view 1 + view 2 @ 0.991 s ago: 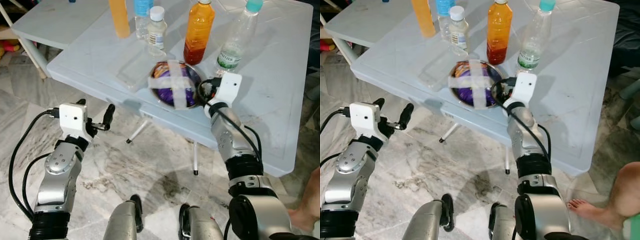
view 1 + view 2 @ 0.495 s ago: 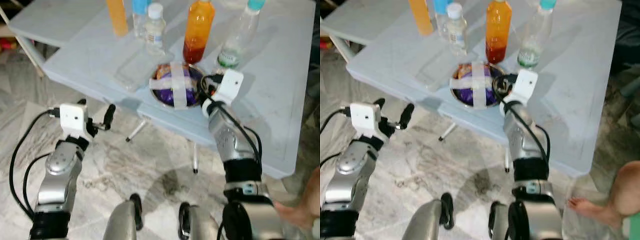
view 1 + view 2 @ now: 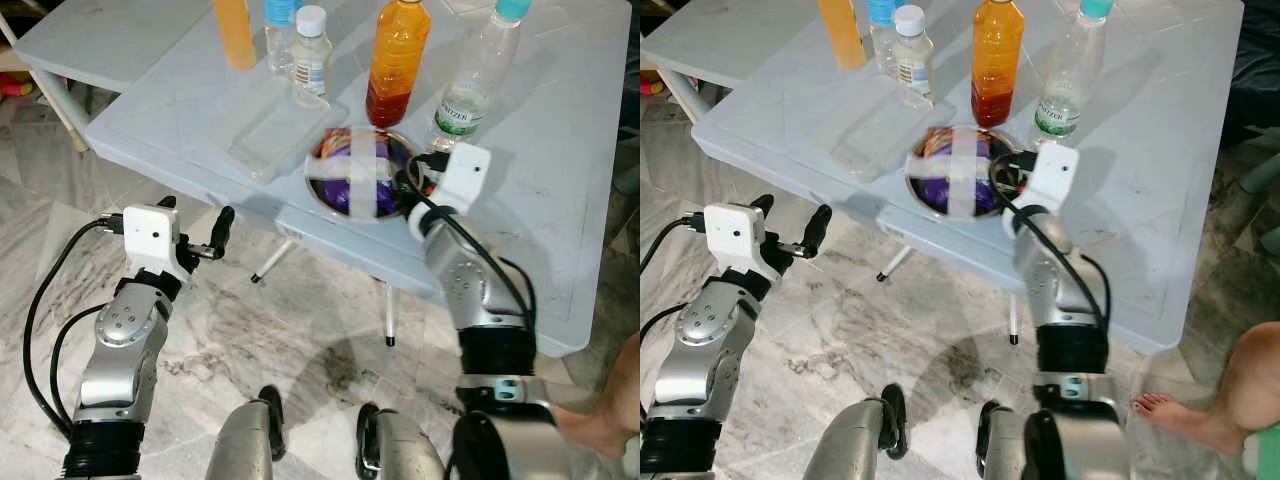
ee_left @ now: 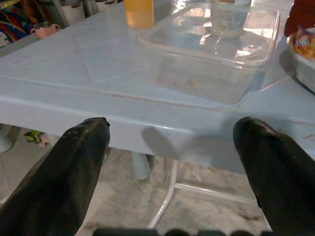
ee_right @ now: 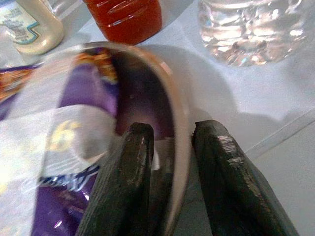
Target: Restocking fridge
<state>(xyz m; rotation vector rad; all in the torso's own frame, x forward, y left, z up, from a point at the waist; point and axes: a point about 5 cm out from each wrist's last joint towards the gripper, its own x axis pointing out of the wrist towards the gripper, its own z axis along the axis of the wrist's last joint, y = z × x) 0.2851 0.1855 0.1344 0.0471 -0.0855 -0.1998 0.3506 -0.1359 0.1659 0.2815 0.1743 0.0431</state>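
Your right gripper point(image 5: 167, 196) pinches the right rim of the steel bowl point(image 3: 320, 195), one black finger inside the rim and the other outside, pressed together on the thin metal wall. That bowl sits on the pale blue table point(image 3: 560, 180), close to its front edge, and holds a purple snack packet point(image 5: 59, 147) crossed by strips of whitish tape.

Compared with a second ago, the bowl has slid slightly toward the right and now looks blurred in both head views, while the bottles around it stay sharp. You can read that as the bowl starting to move under the grip, so the pick-up for the fridge appears to have begun, though it is not yet clear of the tabletop.

Just beyond the gripper stands an orange juice bottle point(image 3: 398, 62), and just to the gripper's right a clear water bottle point(image 3: 475, 75); both are close enough to be knocked if you lift carelessly. Farther off, past the bowl on its left, sit a small white-capped bottle point(image 3: 312, 52) and a clear plastic tray point(image 4: 216, 54).

Your left gripper point(image 4: 172, 162) hovers just in front of the table's front edge, fingers spread wide and holding nothing, facing that tray. A person's bare foot point(image 3: 1185, 420) is on the marble floor, well to the right of the robot.
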